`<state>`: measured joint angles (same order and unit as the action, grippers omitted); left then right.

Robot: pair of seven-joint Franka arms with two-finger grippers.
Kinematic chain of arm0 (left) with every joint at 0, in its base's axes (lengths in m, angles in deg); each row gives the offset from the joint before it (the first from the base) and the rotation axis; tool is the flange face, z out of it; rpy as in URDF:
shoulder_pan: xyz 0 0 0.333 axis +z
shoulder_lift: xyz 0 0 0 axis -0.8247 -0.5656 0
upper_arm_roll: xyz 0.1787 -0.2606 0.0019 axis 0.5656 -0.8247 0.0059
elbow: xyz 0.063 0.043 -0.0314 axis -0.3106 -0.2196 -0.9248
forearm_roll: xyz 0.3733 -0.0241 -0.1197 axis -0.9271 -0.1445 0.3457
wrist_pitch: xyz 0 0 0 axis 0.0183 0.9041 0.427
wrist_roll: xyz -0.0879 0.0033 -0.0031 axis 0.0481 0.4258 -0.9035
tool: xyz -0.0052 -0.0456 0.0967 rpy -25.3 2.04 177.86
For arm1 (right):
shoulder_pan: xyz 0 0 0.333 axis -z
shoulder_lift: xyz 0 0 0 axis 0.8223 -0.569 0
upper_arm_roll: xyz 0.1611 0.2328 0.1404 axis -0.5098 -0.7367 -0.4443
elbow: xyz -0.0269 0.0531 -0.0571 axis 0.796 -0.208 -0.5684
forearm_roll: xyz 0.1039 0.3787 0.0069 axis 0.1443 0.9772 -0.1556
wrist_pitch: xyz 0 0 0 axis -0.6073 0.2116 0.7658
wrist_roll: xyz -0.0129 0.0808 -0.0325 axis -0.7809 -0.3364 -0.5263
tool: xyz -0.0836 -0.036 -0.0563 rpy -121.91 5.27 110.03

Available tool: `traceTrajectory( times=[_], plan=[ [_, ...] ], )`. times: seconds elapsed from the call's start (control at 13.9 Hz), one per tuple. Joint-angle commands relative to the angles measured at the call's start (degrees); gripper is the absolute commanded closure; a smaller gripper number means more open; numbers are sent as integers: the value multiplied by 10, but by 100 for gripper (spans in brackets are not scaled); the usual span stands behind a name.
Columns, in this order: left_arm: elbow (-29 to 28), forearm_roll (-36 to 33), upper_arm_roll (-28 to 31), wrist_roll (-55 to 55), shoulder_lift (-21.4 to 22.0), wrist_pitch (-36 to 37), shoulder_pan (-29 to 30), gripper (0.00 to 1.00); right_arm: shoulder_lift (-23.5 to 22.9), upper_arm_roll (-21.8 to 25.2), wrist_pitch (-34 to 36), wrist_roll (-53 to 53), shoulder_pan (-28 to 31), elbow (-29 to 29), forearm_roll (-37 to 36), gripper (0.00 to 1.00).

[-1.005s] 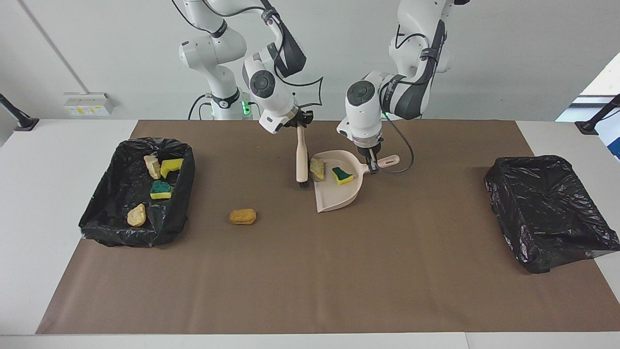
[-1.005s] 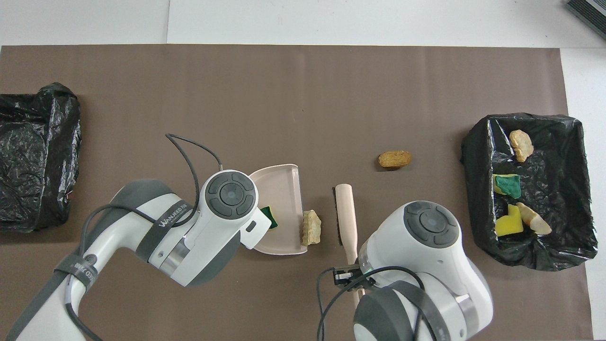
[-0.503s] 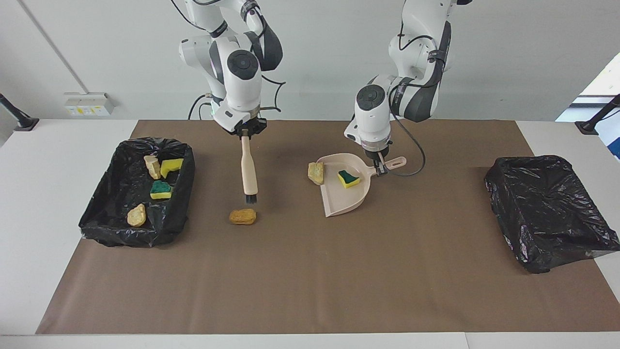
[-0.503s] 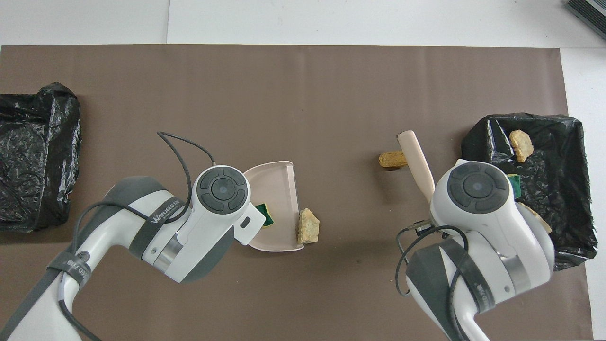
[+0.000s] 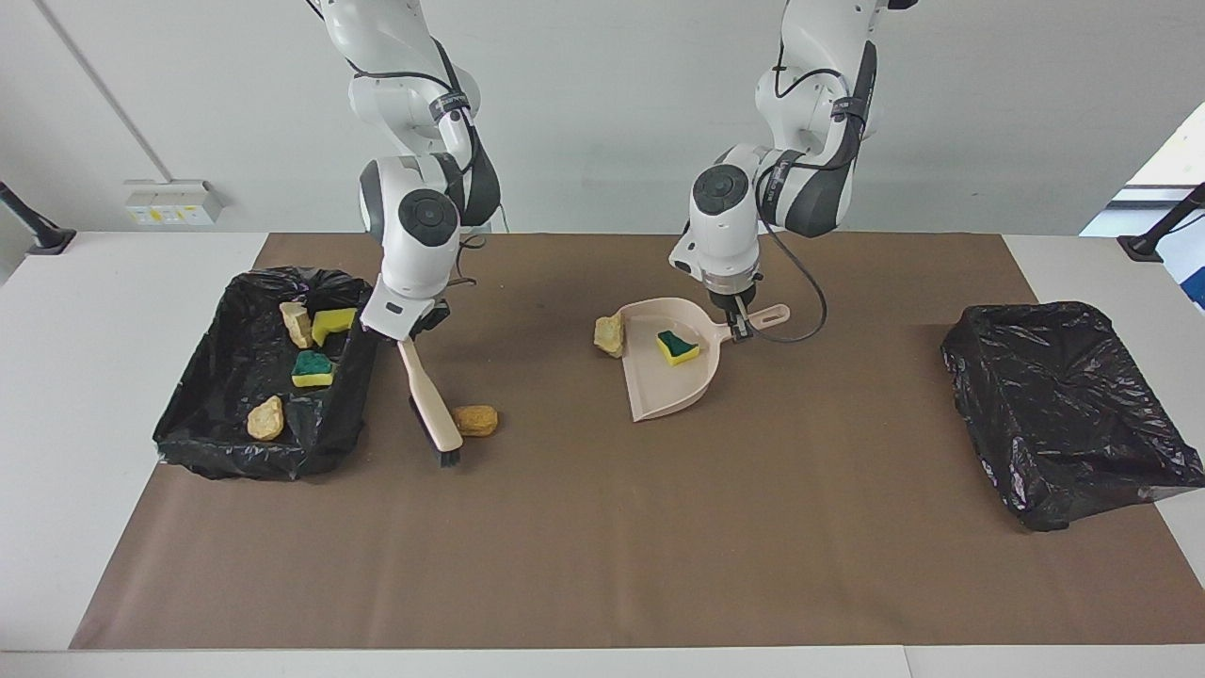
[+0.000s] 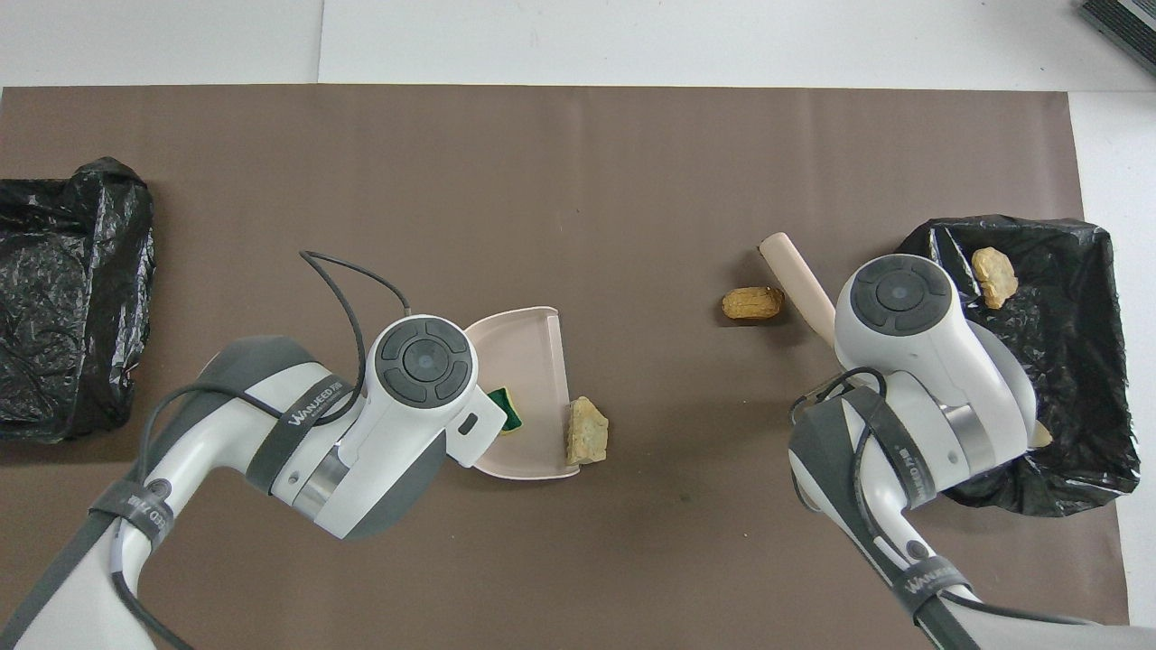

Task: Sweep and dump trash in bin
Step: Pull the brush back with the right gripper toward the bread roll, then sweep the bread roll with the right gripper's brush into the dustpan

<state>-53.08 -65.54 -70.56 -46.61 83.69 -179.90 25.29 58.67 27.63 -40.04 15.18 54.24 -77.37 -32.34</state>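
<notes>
Since a moment ago the right gripper [image 5: 411,337] has swung the brush [image 5: 431,407] aslant, bristles down beside the brown lump [image 5: 473,420], near the filled bin [image 5: 188,414]. The left gripper [image 5: 737,320] still clamps the dustpan [image 5: 659,391] handle, sponge [image 5: 677,347] inside, rocky chunk [image 5: 609,334] at its rim. Both arms read "WANJEED".

In the overhead view the right gripper and the brush's [image 6: 798,283] handle end are covered by the arm's own wrist, and part of the lined bin [image 6: 1075,361] with its contents is masked. The left gripper and part of the green-topped sponge bit [image 6: 511,419] are hidden likewise. The second bin [image 6: 63,298] is cut off by the picture's edge.
</notes>
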Motion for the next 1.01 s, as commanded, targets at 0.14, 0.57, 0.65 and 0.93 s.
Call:
traceTrajectory(
  times=[0.14,0.57,0.65,0.93],
  plan=[
    [-20,-10,-2,8,18,-6,14,100,49,-11,23,11,-40,-50,185,100],
    [-21,-10,-2,8,18,-6,14,100,58,-11,-26,148,-130,-96,350,100],
    [-20,-10,-2,8,18,-6,14,100,62,-11,-28,172,-145,-96,368,100],
    [-20,-9,-2,8,18,-6,14,100,60,-11,-66,212,-212,-97,482,100]
  ],
)
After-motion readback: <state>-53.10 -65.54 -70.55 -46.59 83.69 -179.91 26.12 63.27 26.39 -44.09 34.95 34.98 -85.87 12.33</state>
